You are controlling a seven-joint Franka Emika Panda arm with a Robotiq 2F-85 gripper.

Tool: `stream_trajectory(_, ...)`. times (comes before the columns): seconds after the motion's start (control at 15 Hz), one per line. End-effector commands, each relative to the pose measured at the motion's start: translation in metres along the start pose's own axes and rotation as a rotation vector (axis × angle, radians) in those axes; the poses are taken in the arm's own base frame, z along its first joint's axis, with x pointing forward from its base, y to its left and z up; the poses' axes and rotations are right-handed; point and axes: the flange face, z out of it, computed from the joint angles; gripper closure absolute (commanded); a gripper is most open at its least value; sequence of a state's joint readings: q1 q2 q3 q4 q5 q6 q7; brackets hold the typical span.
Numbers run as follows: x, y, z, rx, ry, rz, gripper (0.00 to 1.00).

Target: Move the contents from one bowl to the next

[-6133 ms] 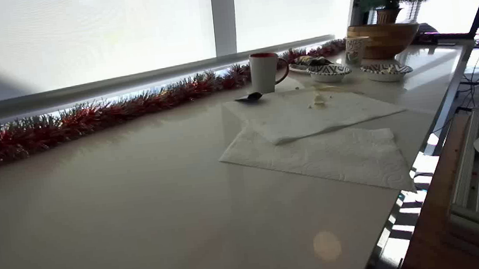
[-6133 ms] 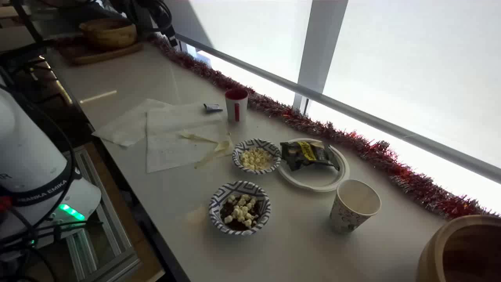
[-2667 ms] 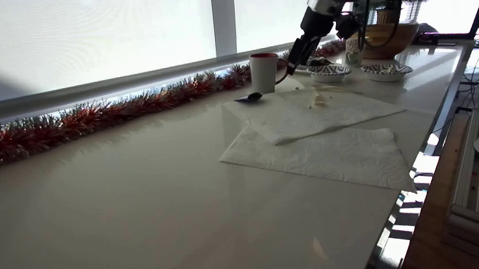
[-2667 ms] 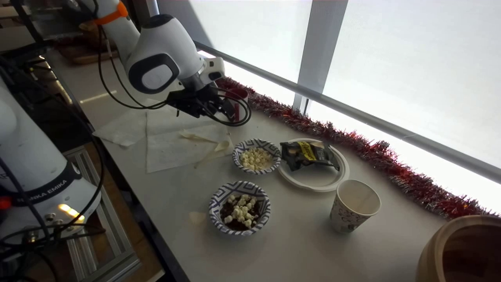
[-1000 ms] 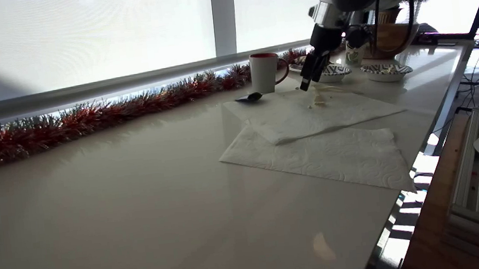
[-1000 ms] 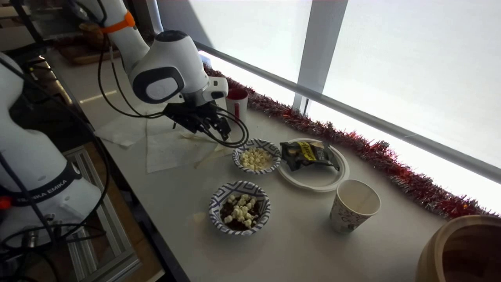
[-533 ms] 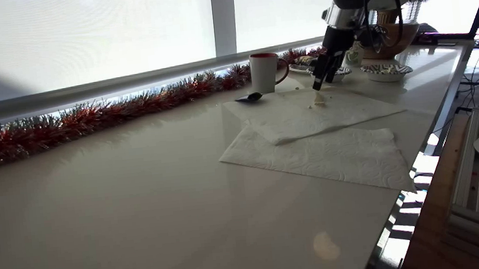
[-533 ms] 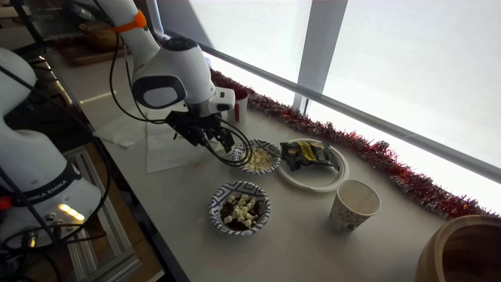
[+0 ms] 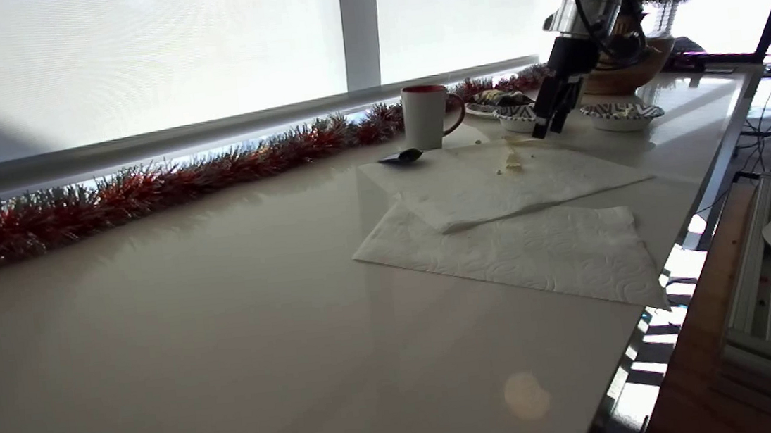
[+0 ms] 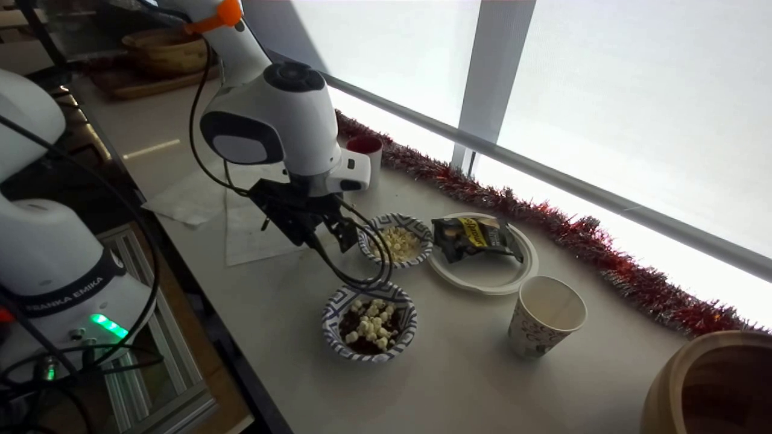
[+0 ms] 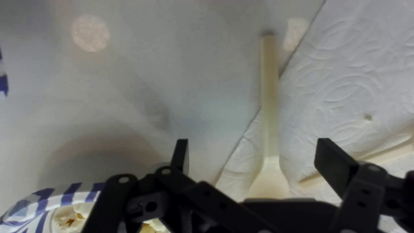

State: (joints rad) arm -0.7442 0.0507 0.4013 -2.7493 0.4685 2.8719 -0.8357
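While the jaws stand wide apart, a pale spoon shows between them in the wrist view, lying across the edge of a paper towel with its handle end over the table. Near the jaws, in an exterior view, sits a patterned bowl of popcorn. Beside it, a second bowl holds more popcorn over something dark. Beyond, a dark packet lies on a plate, near a cup.
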Motion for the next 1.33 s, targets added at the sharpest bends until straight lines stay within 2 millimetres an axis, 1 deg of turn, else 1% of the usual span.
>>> stream_trajectory(0.0, -0.008, 0.015, -0.024, 0.036, -0.011, -0.028, 0.0)
stream_trajectory(0.13, -0.007, 0.019, -0.035, 0.029, 0.012, -0.057, 0.0)
stream_trajectory(0.2, -0.009, 0.016, -0.038, 0.031, 0.013, -0.075, 0.0)
stream_trajectory(0.27, -0.008, 0.015, -0.039, 0.031, 0.006, -0.095, 0.0)
stream_trajectory(0.47, -0.003, 0.002, -0.044, 0.088, -0.001, -0.147, 0.0)
stream_trajectory(0.53, -0.004, 0.012, -0.034, 0.053, -0.015, -0.111, 0.0)
stream_trajectory(0.67, -0.001, 0.005, -0.037, 0.069, -0.016, -0.131, 0.0)
stream_trajectory(0.8, 0.0, 0.002, -0.038, 0.071, -0.015, -0.138, 0.0)
stream_trajectory(0.87, 0.002, -0.002, -0.031, 0.056, -0.037, -0.14, 0.0)
stream_trajectory(1.13, 0.004, -0.023, -0.016, 0.085, -0.1, -0.133, 0.0)
stream_trajectory(1.27, 0.005, -0.028, -0.011, 0.068, -0.123, -0.118, 0.0)
